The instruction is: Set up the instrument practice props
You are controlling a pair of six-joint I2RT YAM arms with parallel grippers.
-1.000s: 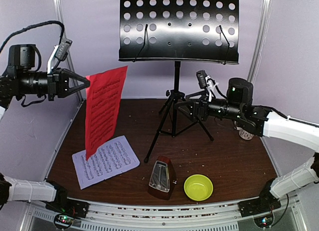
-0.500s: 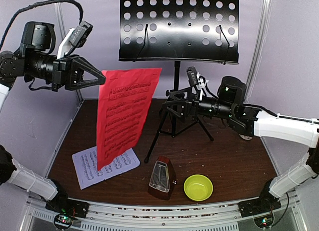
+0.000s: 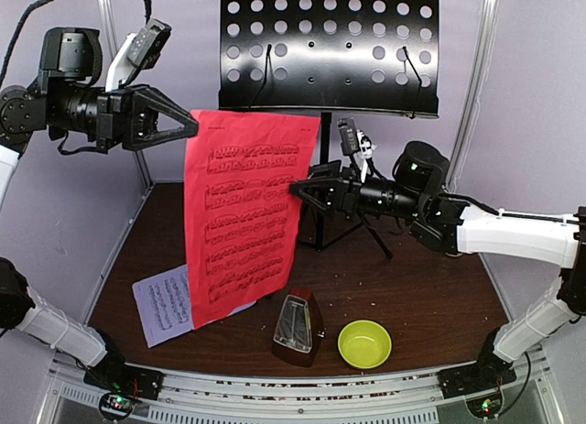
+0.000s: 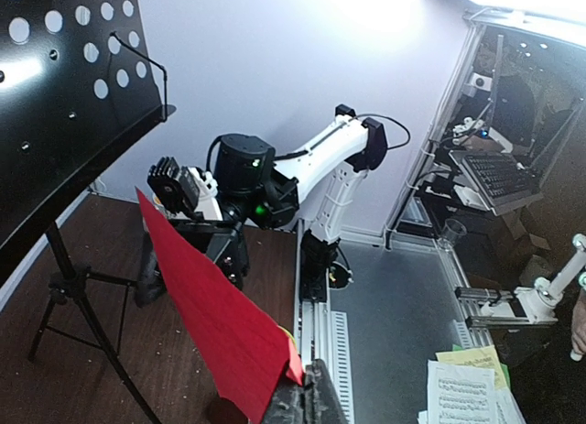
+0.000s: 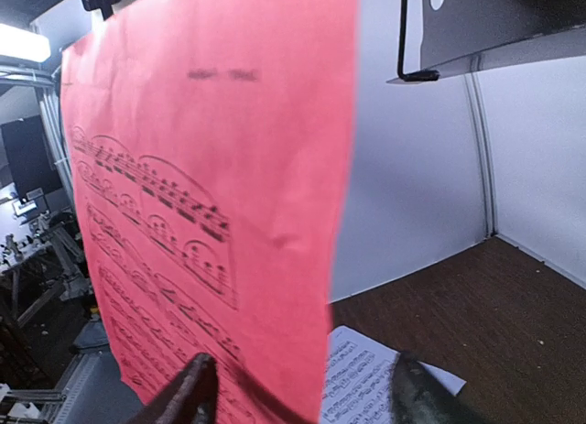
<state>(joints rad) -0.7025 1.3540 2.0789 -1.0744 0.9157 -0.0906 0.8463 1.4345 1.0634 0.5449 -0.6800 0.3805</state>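
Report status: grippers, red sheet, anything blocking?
Left gripper shut on red sheet, top corner. Right gripper open, fingers either side of its edge. Sheet not yet on music stand. No obstruction seen.

no words i can read. red sheet (image 3: 247, 213): printed music staves, title line near its top too blurred. white sheet (image 3: 163, 305): notation only, too small.

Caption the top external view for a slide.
Left fingers pinch the red music sheet aloft before the music stand; open right fingers bracket its edge.
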